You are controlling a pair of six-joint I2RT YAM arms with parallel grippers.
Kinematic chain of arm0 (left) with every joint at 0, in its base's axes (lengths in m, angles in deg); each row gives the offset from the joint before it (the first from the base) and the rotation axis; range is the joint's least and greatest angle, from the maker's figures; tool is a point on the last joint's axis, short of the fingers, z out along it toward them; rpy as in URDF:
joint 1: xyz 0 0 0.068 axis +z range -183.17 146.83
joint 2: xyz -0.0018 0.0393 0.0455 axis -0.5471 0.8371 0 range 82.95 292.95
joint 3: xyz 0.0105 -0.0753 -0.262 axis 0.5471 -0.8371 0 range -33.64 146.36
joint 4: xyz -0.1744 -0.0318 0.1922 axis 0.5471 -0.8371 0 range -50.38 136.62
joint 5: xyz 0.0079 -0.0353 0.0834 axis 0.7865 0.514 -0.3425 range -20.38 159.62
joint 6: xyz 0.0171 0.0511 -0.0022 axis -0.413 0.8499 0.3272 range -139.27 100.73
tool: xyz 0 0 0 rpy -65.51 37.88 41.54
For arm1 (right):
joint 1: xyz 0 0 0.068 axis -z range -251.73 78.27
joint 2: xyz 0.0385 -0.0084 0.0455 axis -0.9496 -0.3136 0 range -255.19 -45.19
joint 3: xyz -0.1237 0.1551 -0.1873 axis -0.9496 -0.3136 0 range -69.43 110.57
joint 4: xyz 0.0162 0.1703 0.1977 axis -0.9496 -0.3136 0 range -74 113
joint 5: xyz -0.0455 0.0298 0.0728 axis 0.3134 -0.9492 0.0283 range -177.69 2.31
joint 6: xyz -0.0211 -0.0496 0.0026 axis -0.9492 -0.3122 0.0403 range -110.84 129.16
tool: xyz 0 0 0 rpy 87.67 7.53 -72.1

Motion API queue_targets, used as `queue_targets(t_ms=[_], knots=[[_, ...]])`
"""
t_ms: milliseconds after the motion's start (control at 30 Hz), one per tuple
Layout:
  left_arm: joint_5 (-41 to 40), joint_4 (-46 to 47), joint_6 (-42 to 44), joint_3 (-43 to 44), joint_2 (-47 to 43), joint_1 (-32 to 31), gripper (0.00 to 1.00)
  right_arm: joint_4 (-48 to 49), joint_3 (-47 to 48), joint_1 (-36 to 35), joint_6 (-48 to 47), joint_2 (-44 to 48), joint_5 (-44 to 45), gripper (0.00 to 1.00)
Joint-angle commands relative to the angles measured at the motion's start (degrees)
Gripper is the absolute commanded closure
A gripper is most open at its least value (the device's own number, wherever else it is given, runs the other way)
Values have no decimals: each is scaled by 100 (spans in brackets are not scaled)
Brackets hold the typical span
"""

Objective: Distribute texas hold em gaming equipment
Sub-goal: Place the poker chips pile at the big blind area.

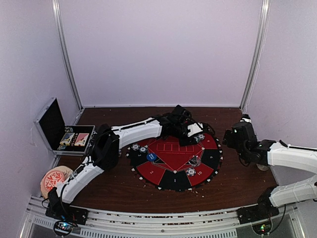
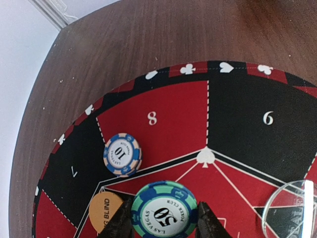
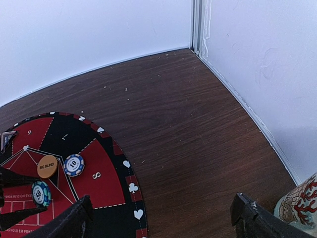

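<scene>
1. Starting from the top external view, several poker chips point(image 1: 139, 148) and a blue button disc point(image 1: 151, 157) are seen laid out on the round mat point(image 1: 171, 148) on the tabletop point(image 1: 114, 186). Several numbered seats hold nothing yet, so the distribution is judged partly done. The left arm point(image 1: 133, 130) is stretched from the near left to the mat's far right part; the right arm point(image 1: 292, 156) is bent, right of the mat.
2. In the left wrist view, the left gripper point(image 2: 164, 224) is clamped on a teal 50 chip point(image 2: 164, 210) over the mat's red centre. A blue-white 10 chip point(image 2: 122, 154) lies at seat 8's inner edge, with an orange BIG BLIND button point(image 2: 104, 210) near it and a clear disc point(image 2: 290, 208) apart.
3. In the right wrist view, the right gripper point(image 3: 162, 213) is held with fingers apart and nothing between them, above the tabletop beside the mat. Setting down the 50 chip is judged the step in hand.
</scene>
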Motion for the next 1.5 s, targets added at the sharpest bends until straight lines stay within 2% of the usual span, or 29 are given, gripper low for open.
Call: queue_targets(t_ms=[0, 433, 633, 833, 933, 1033, 1133, 1400, 1467], knots=[[87, 422, -47, 209, 205, -77, 73, 95, -30, 29, -16, -39, -10, 2], [13, 519, 14, 96, 434, -84, 73, 136, -30, 26, -43, -83, -97, 3], [-18, 474, 77, 42, 420, -94, 62, 144, -28, 26, -53, -93, -123, 3], [-55, 448, 145, -103, 357, -104, 58, 157, -28, 24, -71, -83, -143, 3], [-85, 455, 147, -116, 356, -106, 49, 159, -25, 26, -70, -78, -151, 3], [-146, 493, 151, -130, 365, -104, 34, 159, -26, 30, -89, -88, -158, 3], [-269, 546, 147, -141, 369, -106, 23, 173, -14, 30, -113, -117, -194, 3], [-470, 551, 63, 35, -64, -105, 3, 172, 261, 4, -146, -632, -841, 3], [-470, 458, 66, 15, -323, -104, 2, 106, 450, -31, -54, -832, -1082, 3]])
